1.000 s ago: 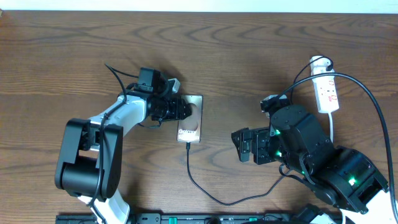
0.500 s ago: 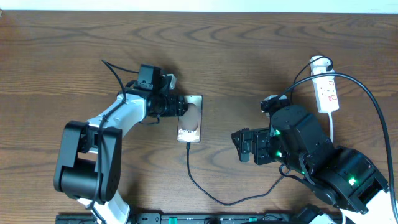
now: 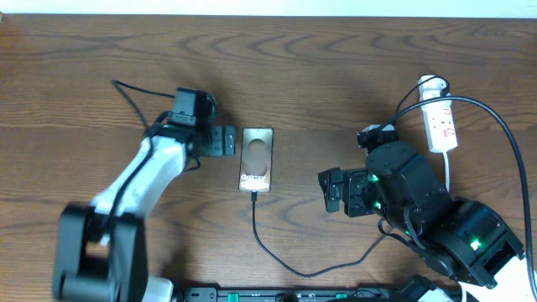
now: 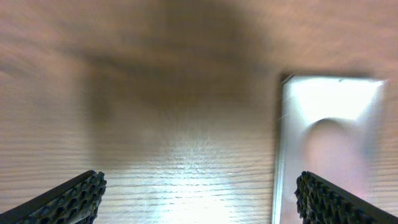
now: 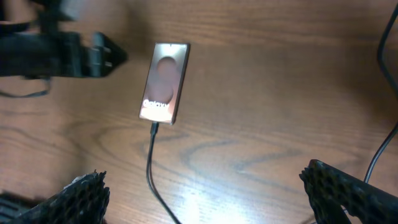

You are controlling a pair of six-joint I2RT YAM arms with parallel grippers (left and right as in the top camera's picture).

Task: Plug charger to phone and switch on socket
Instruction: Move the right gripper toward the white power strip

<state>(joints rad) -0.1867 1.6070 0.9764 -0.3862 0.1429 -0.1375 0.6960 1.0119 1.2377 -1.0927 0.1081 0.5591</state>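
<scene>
phone (image 3: 256, 159) flat mid-table, charger (image 3: 267, 250) tip in its near edge, looks plugged | left gripper (image 3: 228, 141) beside phone, jaws wide, empty | right gripper (image 3: 332, 193) wide, empty | socket (image 3: 442, 126) far right, switch likely next

Overhead, the light is even and warm, and the tabletop (image 3: 336, 67) reads sharp, though the left arm (image 3: 117, 197) smears into blur toward the near-left corner. The left wrist view is soft all over: a broad shadow darkens the upper wood, a glare patch sits low in the middle, and the phone (image 4: 329, 143) looks washed out, perhaps overexposed. In the right wrist view the fingers (image 5: 81, 199) at the lower corners are in focus.
</scene>
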